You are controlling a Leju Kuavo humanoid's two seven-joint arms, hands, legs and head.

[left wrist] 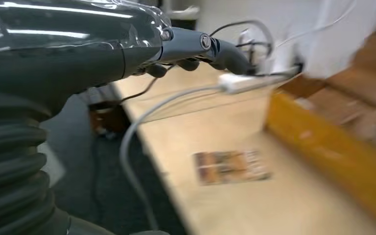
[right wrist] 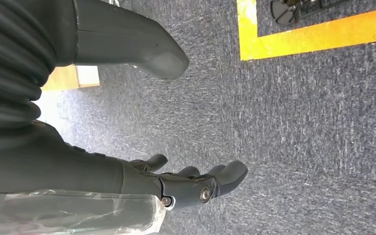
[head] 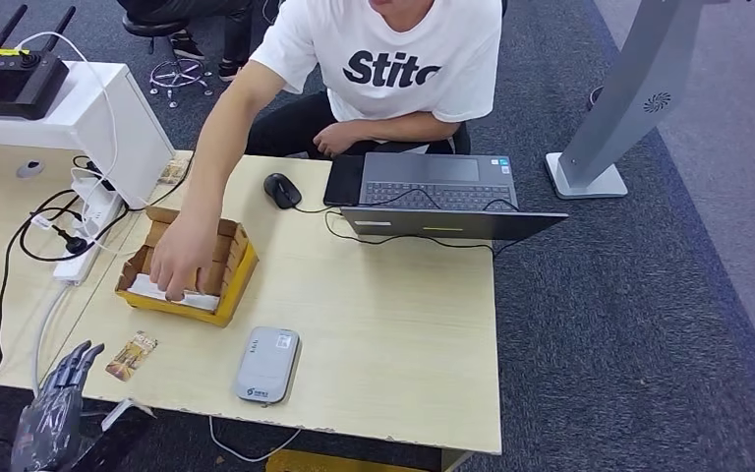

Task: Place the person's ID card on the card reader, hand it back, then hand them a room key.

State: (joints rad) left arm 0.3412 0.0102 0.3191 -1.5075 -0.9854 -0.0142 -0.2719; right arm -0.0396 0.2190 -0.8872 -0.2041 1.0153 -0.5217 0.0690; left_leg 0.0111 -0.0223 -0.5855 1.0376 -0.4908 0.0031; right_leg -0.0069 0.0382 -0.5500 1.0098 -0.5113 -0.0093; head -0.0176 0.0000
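A card (head: 132, 356) with a brownish printed face lies flat near the table's front left edge; the left wrist view shows the card (left wrist: 231, 166) blurred on the wood. The grey card reader (head: 267, 365) sits to its right. My left hand (head: 54, 413) hovers just off the front left corner, fingers apart, holding nothing; its fingers (left wrist: 196, 49) reach over the table edge. A person's hand (head: 179, 262) reaches into the yellow cardboard box (head: 224, 300) holding white cards. My right hand (right wrist: 186, 183) hangs over the carpet, fingers spread and empty.
A laptop (head: 442, 192) and mouse (head: 281, 190) sit at the far side of the table (head: 403, 334). A power strip with cables (head: 84, 231) lies at the left, a white shelf with a black remote controller behind it. A grey stand (head: 609, 128) is at right.
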